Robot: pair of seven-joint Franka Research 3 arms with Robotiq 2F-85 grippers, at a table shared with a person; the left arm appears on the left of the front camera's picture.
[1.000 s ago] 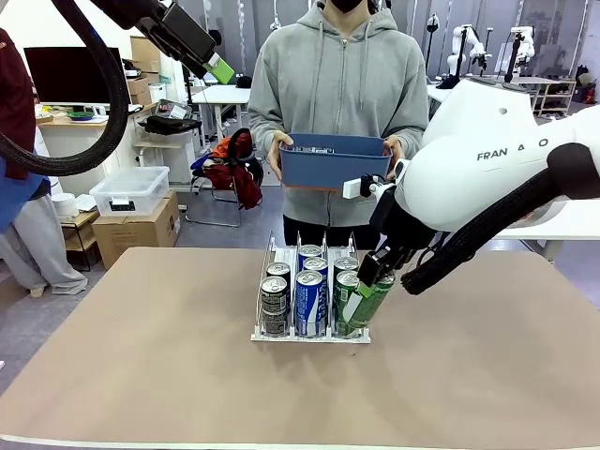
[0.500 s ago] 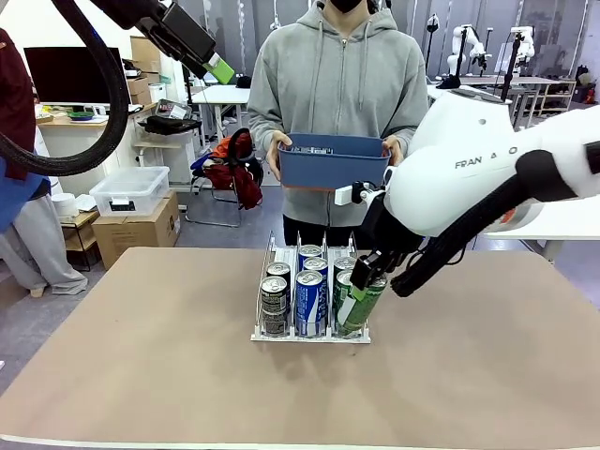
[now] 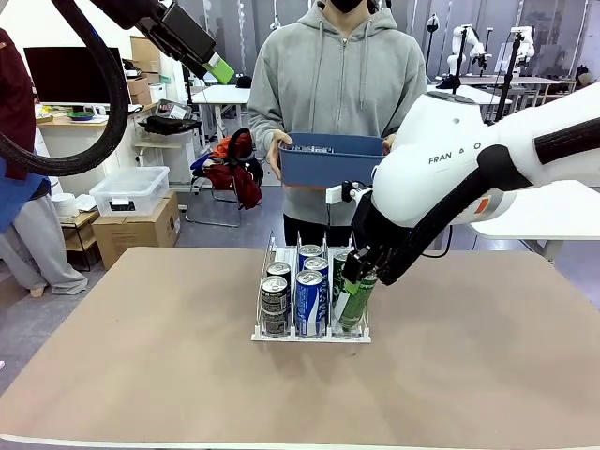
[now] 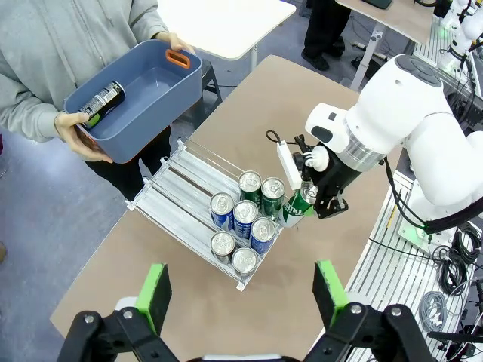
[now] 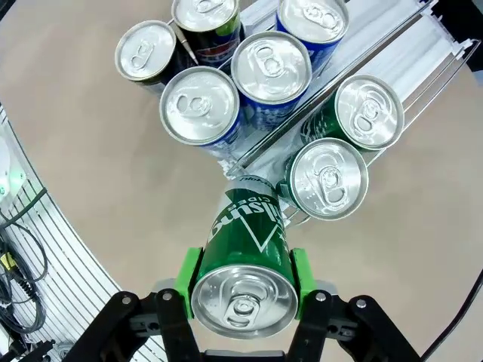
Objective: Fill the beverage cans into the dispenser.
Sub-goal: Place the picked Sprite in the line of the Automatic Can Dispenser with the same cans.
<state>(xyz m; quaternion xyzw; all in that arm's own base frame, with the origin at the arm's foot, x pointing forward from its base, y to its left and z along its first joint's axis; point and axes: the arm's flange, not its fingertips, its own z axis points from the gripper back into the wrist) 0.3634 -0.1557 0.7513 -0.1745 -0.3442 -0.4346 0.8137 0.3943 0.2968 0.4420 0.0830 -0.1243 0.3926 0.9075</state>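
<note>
The dispenser (image 3: 281,334) stands mid-table with several beverage cans upright in its three lanes: dark ones (image 3: 274,304) on the left, blue-and-white ones (image 3: 309,300) in the middle, green ones on the right. My right gripper (image 3: 356,272) is shut on a tilted green can (image 3: 352,298) at the front end of the right lane. From the right wrist, that can (image 5: 245,253) sits between the green pads (image 5: 189,275), just before two green cans (image 5: 329,177) in the lane. My left gripper (image 4: 241,294) hangs open high above the table, holding nothing.
A person at the far side holds a blue bin (image 3: 333,159) above the table edge; one dark can (image 4: 102,100) lies inside it. The back part of the dispenser's lanes (image 4: 177,192) is bare. Bare table surface (image 3: 141,356) lies to both sides of the rack.
My right arm has swung left toward the dispenser, carrying the green can from beside the rack's front right corner to over the right lane. The left arm and the person have stayed still.
</note>
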